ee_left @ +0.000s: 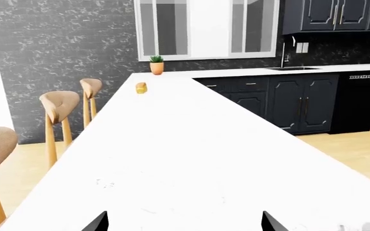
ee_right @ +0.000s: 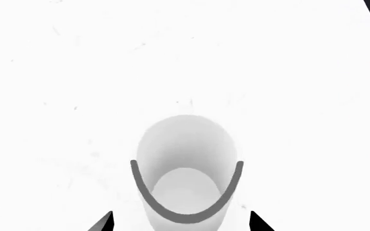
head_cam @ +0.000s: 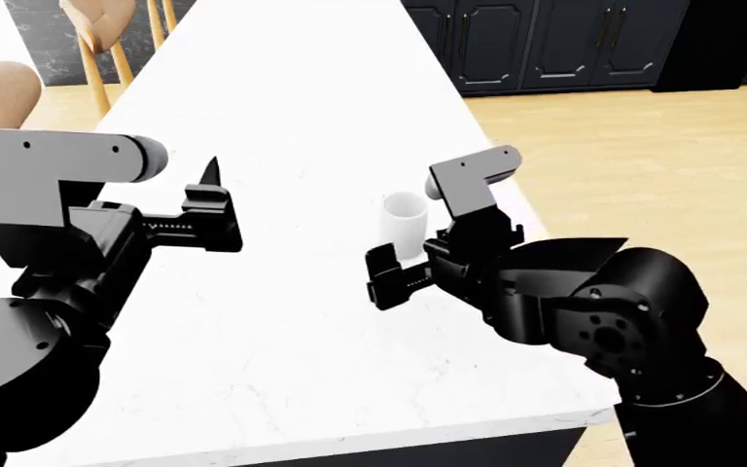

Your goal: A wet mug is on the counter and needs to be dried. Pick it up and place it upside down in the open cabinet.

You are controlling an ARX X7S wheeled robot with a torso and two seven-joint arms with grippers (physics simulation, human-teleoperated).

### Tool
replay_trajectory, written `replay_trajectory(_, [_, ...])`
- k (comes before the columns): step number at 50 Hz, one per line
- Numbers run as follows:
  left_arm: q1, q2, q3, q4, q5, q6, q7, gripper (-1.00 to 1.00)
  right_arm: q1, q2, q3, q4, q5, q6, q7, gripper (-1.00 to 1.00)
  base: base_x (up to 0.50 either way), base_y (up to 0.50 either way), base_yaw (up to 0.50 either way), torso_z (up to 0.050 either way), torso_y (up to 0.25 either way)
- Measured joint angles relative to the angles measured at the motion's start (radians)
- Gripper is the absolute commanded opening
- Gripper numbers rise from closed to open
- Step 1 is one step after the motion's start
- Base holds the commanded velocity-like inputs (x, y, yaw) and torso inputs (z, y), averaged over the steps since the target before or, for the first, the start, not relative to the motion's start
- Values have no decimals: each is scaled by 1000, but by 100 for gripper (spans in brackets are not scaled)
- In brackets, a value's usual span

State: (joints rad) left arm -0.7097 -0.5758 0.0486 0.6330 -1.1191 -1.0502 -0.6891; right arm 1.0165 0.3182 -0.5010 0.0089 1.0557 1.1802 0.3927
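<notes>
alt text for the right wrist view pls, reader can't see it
A plain white mug stands upright on the white counter, seen from above so its open mouth and inside show. The two dark fingertips of the right gripper sit open on either side of the mug, not touching it. No handle shows, and the surrounding countertop is plain white.

A long white counter (head_cam: 283, 117) runs away toward twelve o'clock. A white mug (head_cam: 404, 226) stands upright on it near the close end, toward one o'clock. Far down sit a small yellowish object (ee_left: 141, 87) and a potted plant (ee_left: 156, 65).
</notes>
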Motion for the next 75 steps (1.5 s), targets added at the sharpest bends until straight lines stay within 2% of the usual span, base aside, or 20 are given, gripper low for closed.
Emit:
replay_trajectory(14, [4,-4,4,-2,3,8,2,100,10,-16,-25,49,-22,-37,-35,100,0,0,0,0,0])
replay_trajectory(15, [4,-5,4,-2,2,8,1,100,11,-16,-26,53,-24,-40,-37,-100,0,0,0,0,0])
replay_trajectory(34, [-1,-10,7,-4,-5,10,-4,100,15,-6,-45,46,-35,-55,-30,-100,0,0,0,0,0])
replay_trajectory(56, [-64,-28,-22,-58,-109,-29,-9,100,82,115,-72,-200,-31,2,34,-100,0,0,0,0,0])
replay_trajectory(65, [-117,-48,-39,-114,-217,-74,-3,100,139,206,-188,-337,-149,-25,10,-100,0,0,0,0,0])
replay_trajectory(75, [-170,-83,-61,-173,-346,-118,-3,100,223,317,-438,-487,-415,-91,10,-100,0,0,0,0,0])
